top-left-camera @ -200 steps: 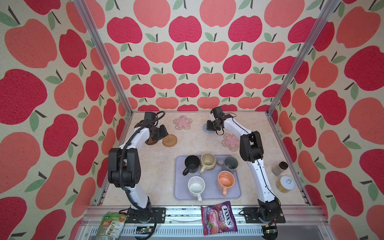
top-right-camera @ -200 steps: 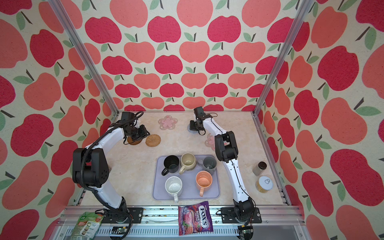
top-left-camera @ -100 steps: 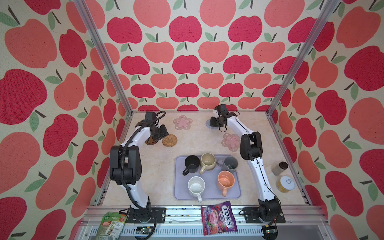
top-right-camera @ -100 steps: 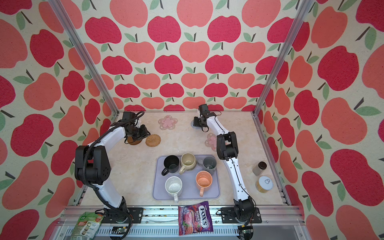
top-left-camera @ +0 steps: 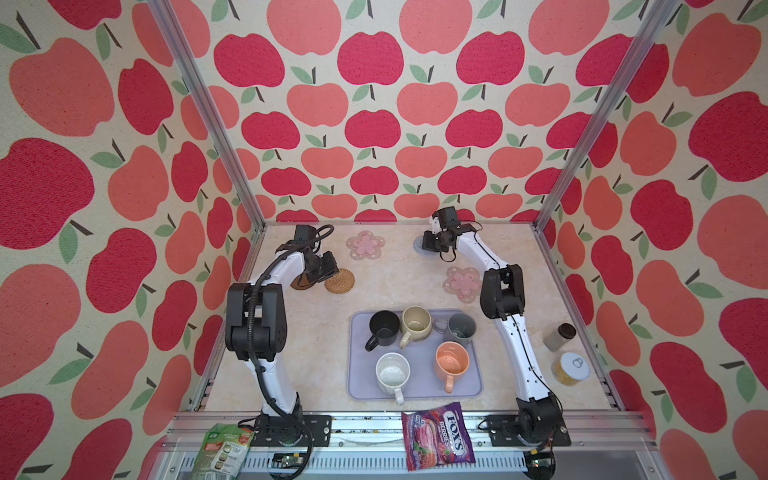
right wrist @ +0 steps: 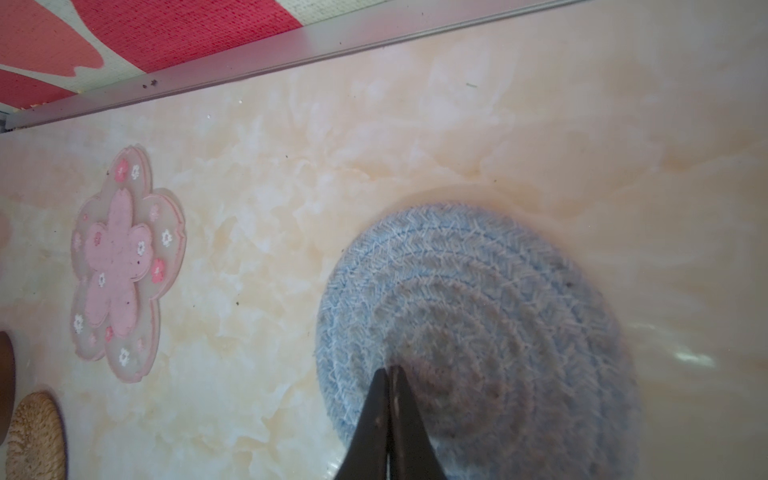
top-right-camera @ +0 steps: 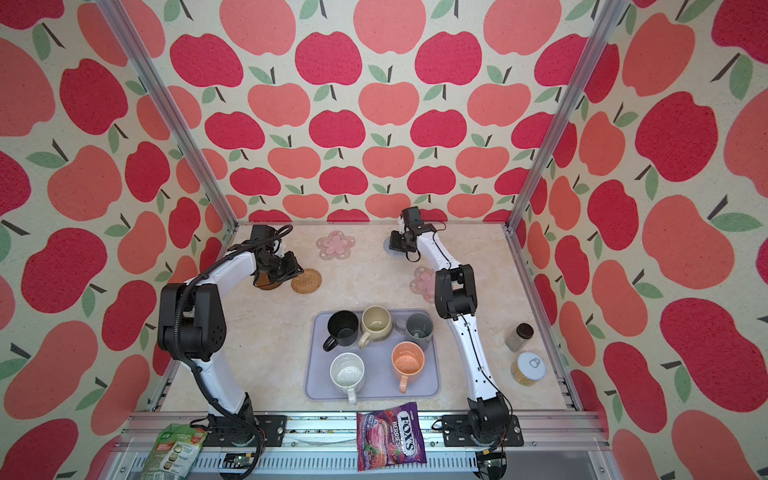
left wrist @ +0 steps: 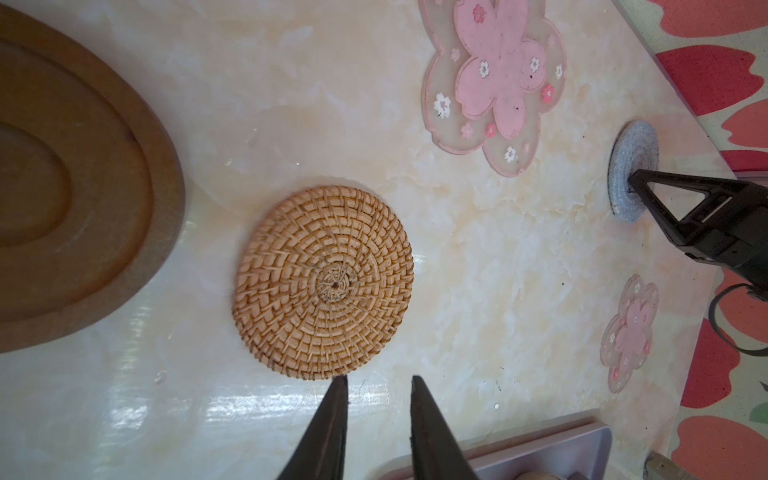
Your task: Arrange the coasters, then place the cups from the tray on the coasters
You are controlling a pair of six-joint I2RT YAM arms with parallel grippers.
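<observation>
Beyond the tray, the right gripper, tips pinched together, presses the grey-blue coaster, its wrist swung slightly. The left gripper, barely parted and empty, stays by the rattan coaster.

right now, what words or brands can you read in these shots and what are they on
"FOX'S": on the purple sweet bag, front centre in both top views.
"BERRIES": same bag, beside the brand name; its smaller print is too blurred to read.
Green packet: its print is too small to read.
No other readable text.

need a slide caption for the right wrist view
Shut right tool tip over the grey-blue knit coaster, a pink flower coaster lying apart nearby.
</observation>
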